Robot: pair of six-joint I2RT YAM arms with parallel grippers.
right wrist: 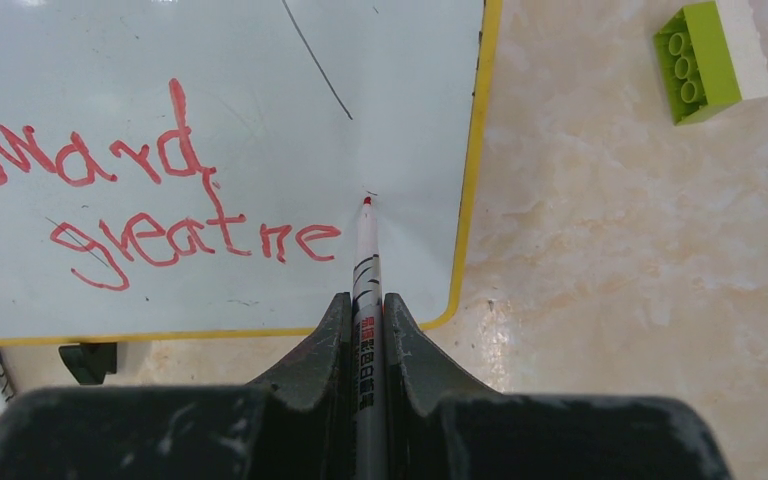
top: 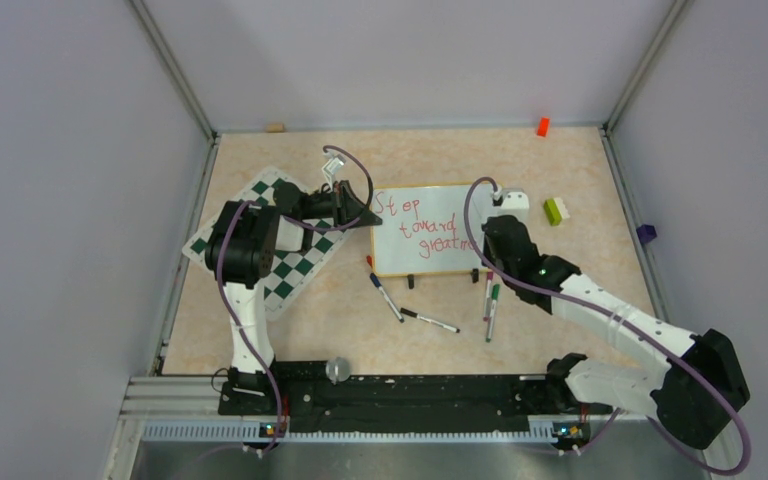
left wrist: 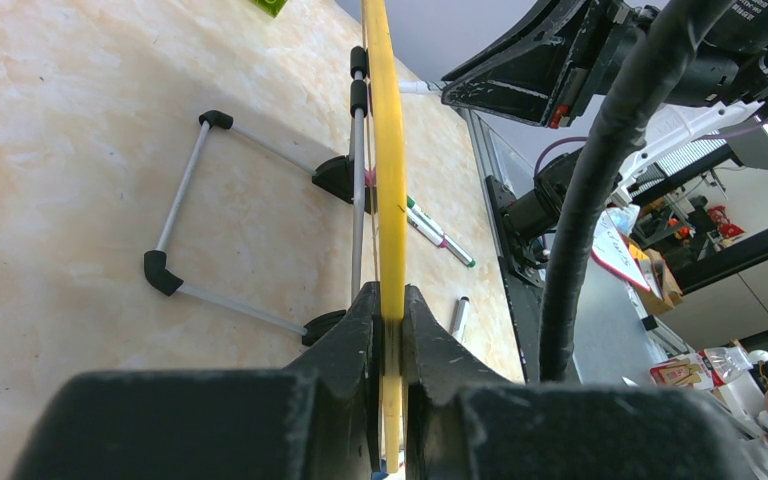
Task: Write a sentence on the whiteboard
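The whiteboard (top: 430, 262) stands in the middle of the table, with a thin yellowish frame (right wrist: 470, 170) and black feet. Red words on it (top: 428, 228) read "Step toward greatne"; the right wrist view shows "toward greatne" (right wrist: 190, 240). My left gripper (top: 352, 205) is shut on the board's left edge; in the left wrist view the frame edge (left wrist: 388, 150) runs between its jaws (left wrist: 391, 310). My right gripper (top: 488, 240) is shut on a red-tipped marker (right wrist: 365, 270). The tip (right wrist: 367, 202) is over the white surface, just right of the last "e".
Several loose markers (top: 430, 320) lie in front of the board. A green-and-white chessboard mat (top: 295, 270) lies at the left. A green-and-white brick (top: 556, 209), a red block (top: 542, 126) and a purple block (top: 645, 234) sit at the right. The board's wire stand (left wrist: 185, 190) rests behind it.
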